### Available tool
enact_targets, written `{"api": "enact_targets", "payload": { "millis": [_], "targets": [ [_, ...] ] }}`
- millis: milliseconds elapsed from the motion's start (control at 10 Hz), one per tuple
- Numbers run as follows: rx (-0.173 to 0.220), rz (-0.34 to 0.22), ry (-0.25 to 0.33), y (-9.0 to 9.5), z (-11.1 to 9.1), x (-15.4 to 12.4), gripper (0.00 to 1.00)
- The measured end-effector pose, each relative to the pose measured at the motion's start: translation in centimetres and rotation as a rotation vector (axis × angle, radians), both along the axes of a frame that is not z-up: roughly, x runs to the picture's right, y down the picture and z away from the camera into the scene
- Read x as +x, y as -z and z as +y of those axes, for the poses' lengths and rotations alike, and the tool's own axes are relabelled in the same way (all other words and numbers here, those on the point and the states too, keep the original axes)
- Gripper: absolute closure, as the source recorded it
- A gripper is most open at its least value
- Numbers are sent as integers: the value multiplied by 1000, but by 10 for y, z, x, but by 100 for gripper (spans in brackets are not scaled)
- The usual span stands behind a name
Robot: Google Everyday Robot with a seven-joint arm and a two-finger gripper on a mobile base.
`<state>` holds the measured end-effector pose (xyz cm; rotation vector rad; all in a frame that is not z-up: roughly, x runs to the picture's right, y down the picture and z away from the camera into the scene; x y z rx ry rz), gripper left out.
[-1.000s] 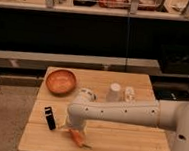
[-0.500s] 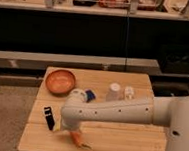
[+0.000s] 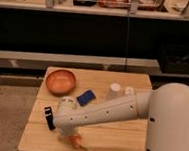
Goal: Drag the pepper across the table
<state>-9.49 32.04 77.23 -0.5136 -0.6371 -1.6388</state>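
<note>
Gripper (image 3: 66, 133) sits low in the lower left of frame, right over the pepper (image 3: 77, 141), near the table's (image 3: 113, 140) front edge. I cannot tell how open it is, or whether it holds anything.

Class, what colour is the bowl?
The bowl is orange, camera view; the gripper is down at the pepper.

The pepper (image 3: 79, 143) is a small orange thing, long and tapering, lying flat close to the front edge of the counter (image 3: 117, 140), on the left half as the camera sees it. My arm covers part of it, so I can't make out the stem end. The counter's a light wooden top made of long planks. My end effector (image 3: 71, 136) is down low right at the pepper's upper-left end.
</note>
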Motion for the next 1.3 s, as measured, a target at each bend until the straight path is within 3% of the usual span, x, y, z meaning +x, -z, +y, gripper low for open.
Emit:
{"api": "enact_targets", "payload": {
  "millis": [600,900,1300],
  "targets": [
    [-9,6,-8,5,-1,6,49],
    [3,21,-17,7,-1,9,45],
    [49,77,-58,19,-9,17,75]
  ]
}}
